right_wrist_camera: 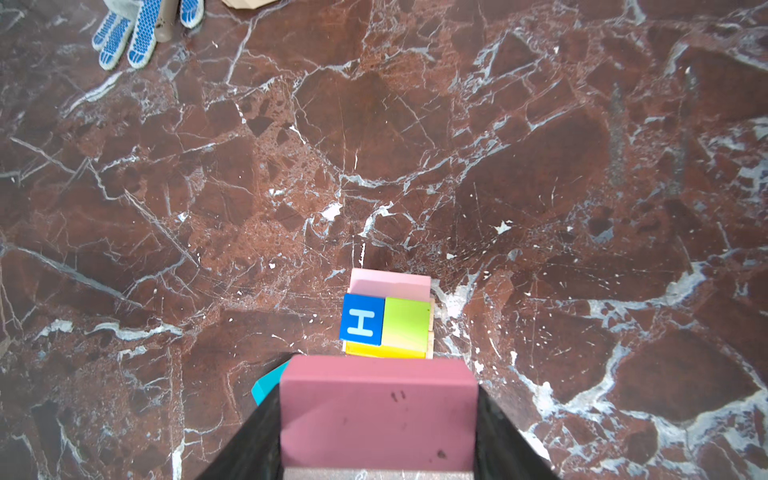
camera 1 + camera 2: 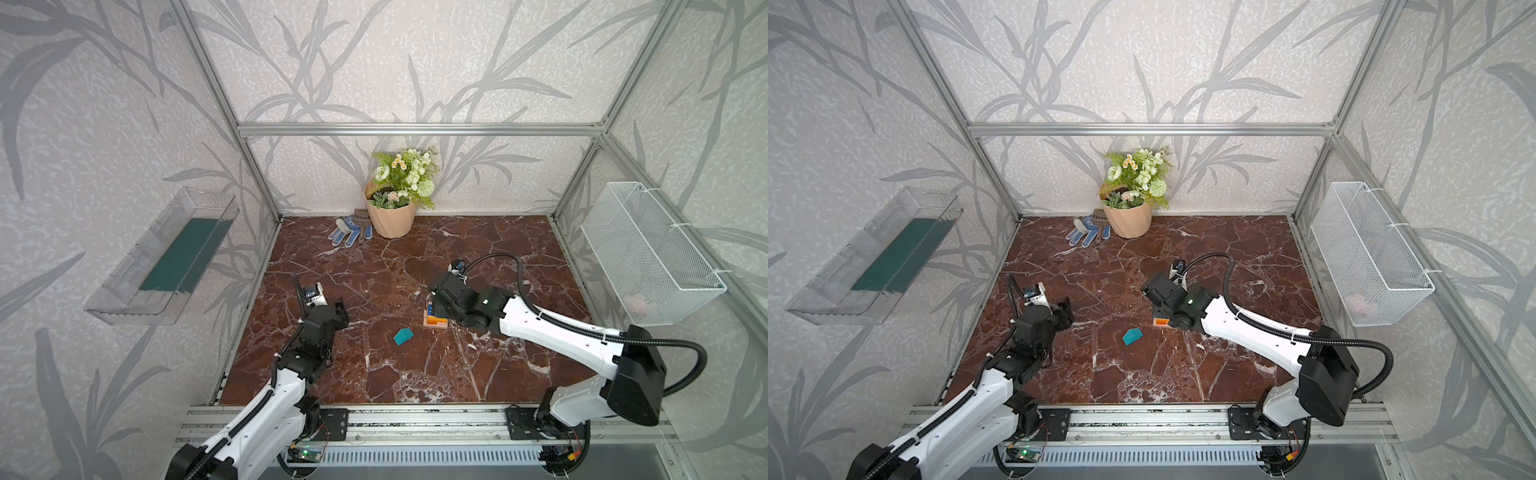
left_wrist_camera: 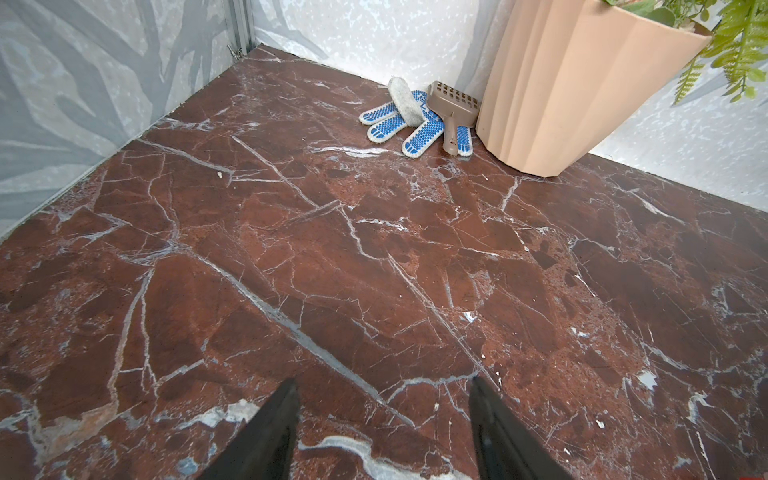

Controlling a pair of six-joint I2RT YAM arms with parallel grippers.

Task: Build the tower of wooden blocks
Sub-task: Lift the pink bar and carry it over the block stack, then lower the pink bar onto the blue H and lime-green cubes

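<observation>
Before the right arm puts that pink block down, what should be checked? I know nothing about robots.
1. Grip: the right gripper holds the pink block squarely between its jaws: ok.
2. Top of the tower: the blue H cube and green cube sit side by side, touching: ok.
3. Block lined up over its landing spot: cannot tell. The gripper hides much of the tower in both top views.
4. Left gripper open, empty and well away from the tower: ok.
5. Teal house piece lies apart from the tower, out of the way: ok.
</observation>
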